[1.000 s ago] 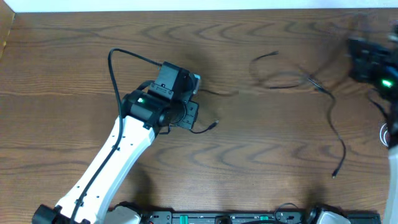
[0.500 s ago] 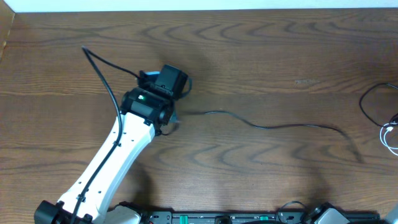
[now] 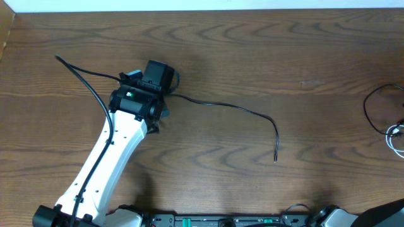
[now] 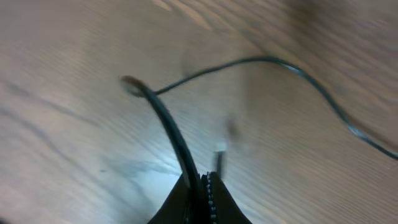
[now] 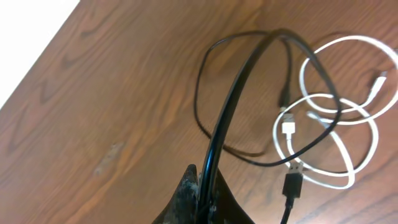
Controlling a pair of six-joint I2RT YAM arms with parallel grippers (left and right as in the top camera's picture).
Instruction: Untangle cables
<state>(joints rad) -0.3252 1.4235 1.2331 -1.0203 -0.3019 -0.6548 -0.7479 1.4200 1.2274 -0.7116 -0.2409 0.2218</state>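
Observation:
My left gripper [image 3: 164, 94] sits at the table's left, hidden under its wrist in the overhead view. In the left wrist view the left gripper [image 4: 203, 188] is shut on a thin black cable [image 4: 168, 124]. This black cable [image 3: 240, 110] trails right across the wood to a free plug end [image 3: 274, 159]. My right gripper [image 5: 204, 186] is shut on another black cable [image 5: 233, 99], which arcs up into a loop. That loop overlaps a coiled white cable [image 5: 339, 134]. A black USB plug [image 5: 292, 183] lies beside the coil. The right gripper is out of the overhead view.
The left arm's own thicker black cable [image 3: 88, 88] loops out toward the far left. At the overhead view's right edge lie a black loop [image 3: 372, 104] and a bit of the white cable [image 3: 394, 135]. The table's far edge [image 3: 202, 9] meets a white surface.
My left gripper has moved left and slightly back, dragging its black cable out of the tangle. The right arm has left the overhead view, taking the other cables to the right edge.

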